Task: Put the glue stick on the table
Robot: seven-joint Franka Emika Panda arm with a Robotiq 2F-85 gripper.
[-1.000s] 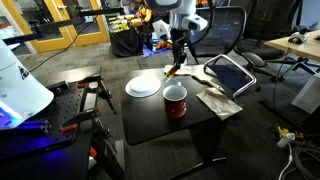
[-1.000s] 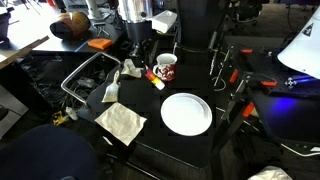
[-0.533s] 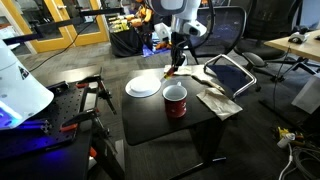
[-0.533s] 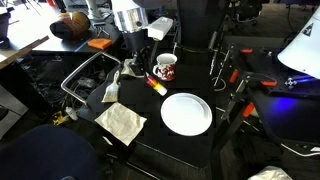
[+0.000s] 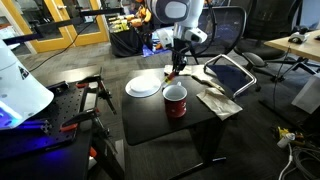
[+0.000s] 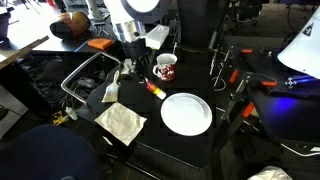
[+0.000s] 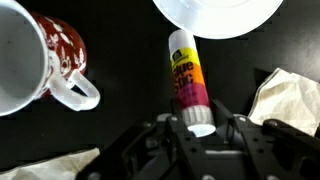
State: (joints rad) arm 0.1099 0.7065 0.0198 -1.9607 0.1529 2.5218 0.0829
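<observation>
The glue stick (image 7: pixel 186 85), white with an orange and purple label, is held in my gripper above the small dark table (image 5: pixel 150 115) between the white plate and the red mug. It also shows in both exterior views (image 6: pixel 155 89) (image 5: pixel 172 73). My gripper (image 7: pixel 200 125) is closed on the stick's white twist-base end, with a finger on each side. It shows in both exterior views (image 5: pixel 175 63) (image 6: pixel 130 68). The table (image 6: pixel 175 142) carries the plate and the mug.
A white plate (image 5: pixel 143 86) (image 6: pixel 186 113) (image 7: pixel 215 15) and a red patterned mug (image 5: pixel 175 100) (image 6: pixel 165 67) (image 7: pixel 35 60) stand on the table. Crumpled napkins (image 6: pixel 120 122) (image 5: pixel 215 100) (image 7: pixel 290 100) lie at its edge. Office chairs and tool racks surround it.
My gripper has moved down a little, still holding the glue stick.
</observation>
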